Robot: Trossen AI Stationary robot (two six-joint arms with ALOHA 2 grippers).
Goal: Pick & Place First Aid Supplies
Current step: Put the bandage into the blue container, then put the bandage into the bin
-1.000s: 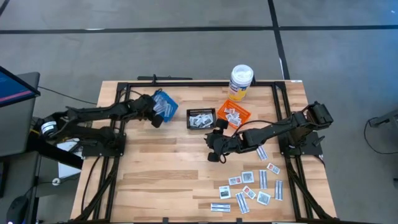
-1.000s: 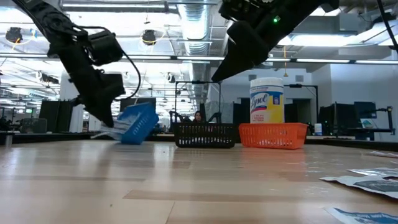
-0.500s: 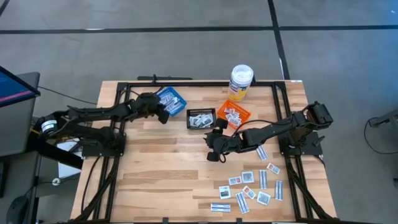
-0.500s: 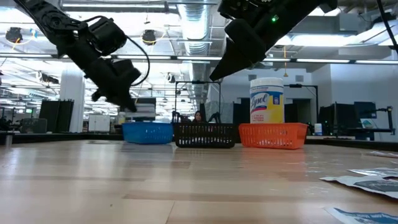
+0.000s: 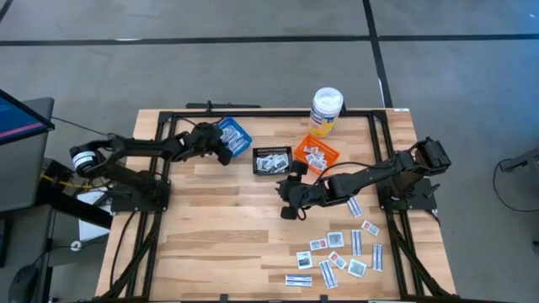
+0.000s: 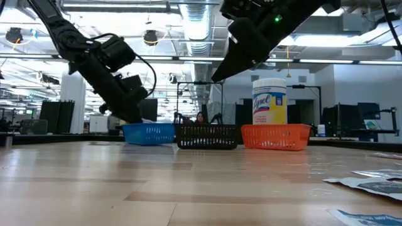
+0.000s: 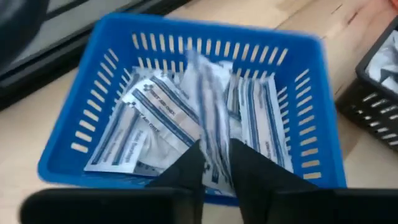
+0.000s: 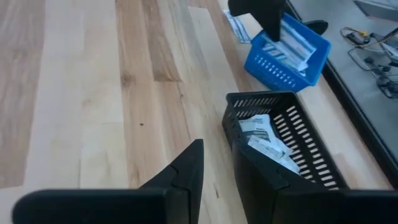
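From above, the left gripper is seen at the blue basket, which sits upright at the table's far side beside the black basket and the orange basket. Flat white packets lie scattered near the right front corner, their long axes mostly pointing front to back. The right gripper hangs mid-table.

In the low view, the three slotted plastic baskets stand in a row before a white bottle (yellow-labelled).

The left wrist view shows bandage strips lying in the blue basket; one strip stands on end between parted fingers, whether gripped cannot be told.

In the right wrist view, fingers stand slightly parted, holding nothing.
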